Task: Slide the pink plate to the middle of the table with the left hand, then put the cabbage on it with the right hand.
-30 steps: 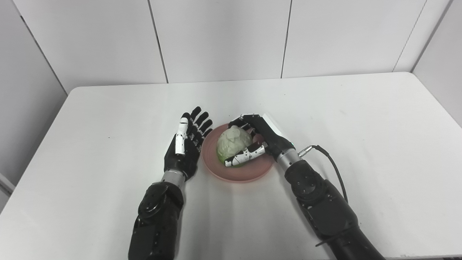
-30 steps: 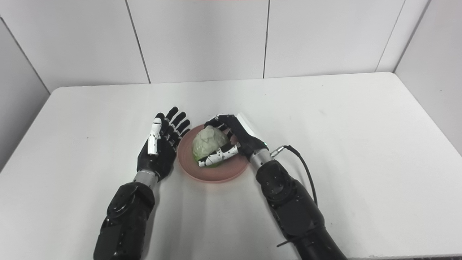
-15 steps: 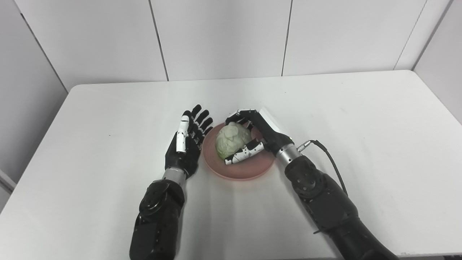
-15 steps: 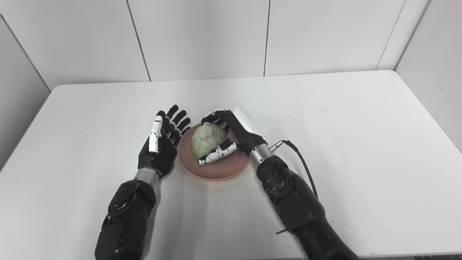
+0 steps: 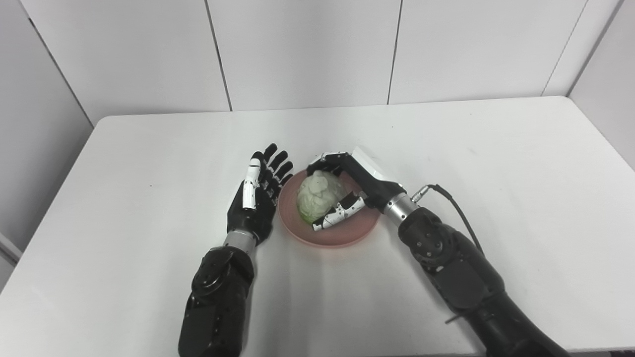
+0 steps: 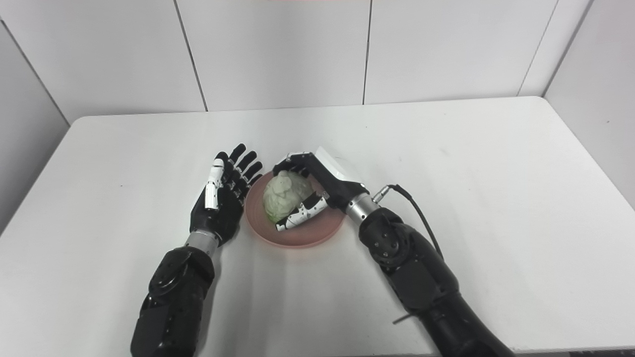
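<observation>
The pink plate [image 5: 347, 233] lies near the middle of the white table. The pale green cabbage [image 5: 317, 197] rests on it, toward its left half. My right hand [image 5: 354, 186] is wrapped around the cabbage: the fingers [image 5: 325, 159] curl over its far top, and the thumb lies along its near right side. My left hand [image 5: 258, 201] is open, fingers straight and spread. It lies on the table just left of the plate, with its fingers by the rim. Both hands also show in the right eye view, the left hand [image 6: 221, 198] and the right hand [image 6: 325, 186].
The white table [image 5: 496, 163] stretches wide to the right and left of the plate. A black cable [image 5: 449, 208] loops off my right wrist above the table. White wall panels stand close behind the far edge.
My right wrist and forearm have swung a little to the right, and the hand has turned around the cabbage. The cabbage, the plate and my left hand have stayed put.
</observation>
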`<act>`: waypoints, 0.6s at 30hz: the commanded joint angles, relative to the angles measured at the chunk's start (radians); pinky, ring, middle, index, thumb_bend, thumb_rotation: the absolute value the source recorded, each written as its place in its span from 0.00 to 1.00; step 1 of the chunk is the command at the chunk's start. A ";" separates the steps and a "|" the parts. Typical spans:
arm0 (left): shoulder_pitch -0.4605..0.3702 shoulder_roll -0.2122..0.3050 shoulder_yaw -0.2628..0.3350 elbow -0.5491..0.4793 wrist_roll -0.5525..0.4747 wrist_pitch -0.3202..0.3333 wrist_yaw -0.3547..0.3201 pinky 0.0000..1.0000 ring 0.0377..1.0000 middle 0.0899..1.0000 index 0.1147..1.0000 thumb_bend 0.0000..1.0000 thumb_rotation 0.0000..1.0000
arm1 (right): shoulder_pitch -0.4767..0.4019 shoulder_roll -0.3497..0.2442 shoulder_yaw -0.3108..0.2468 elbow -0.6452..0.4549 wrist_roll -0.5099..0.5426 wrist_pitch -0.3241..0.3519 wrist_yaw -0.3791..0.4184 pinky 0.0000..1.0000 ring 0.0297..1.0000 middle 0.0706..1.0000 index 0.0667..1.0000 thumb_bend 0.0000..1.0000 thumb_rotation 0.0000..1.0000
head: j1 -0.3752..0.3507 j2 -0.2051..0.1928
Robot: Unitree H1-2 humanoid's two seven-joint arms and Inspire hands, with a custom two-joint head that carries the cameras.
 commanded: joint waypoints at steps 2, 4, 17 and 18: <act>0.008 0.002 -0.009 0.007 0.012 0.049 0.013 0.94 0.93 0.93 0.93 0.41 1.00 | -0.025 -0.007 -0.007 -0.080 0.003 0.081 0.059 0.75 0.83 0.88 0.92 1.00 0.50 | 0.004 0.001; 0.010 0.004 -0.009 0.004 0.010 0.051 0.011 0.94 0.93 0.93 0.93 0.41 1.00 | -0.025 -0.012 -0.006 -0.107 0.003 0.119 0.094 0.76 0.85 0.90 0.95 1.00 0.53 | 0.002 0.001; 0.019 0.007 -0.003 -0.024 0.017 0.041 0.022 0.95 0.93 0.93 0.93 0.41 1.00 | -0.007 -0.013 -0.046 -0.192 0.045 0.146 0.132 0.80 0.91 0.97 1.00 1.00 0.67 | -0.003 -0.003; 0.020 0.009 -0.003 -0.034 0.026 0.044 0.030 0.95 0.93 0.93 0.93 0.41 1.00 | -0.003 -0.008 -0.057 -0.201 0.055 0.141 0.123 0.80 0.91 0.98 1.00 1.00 0.68 | -0.005 -0.005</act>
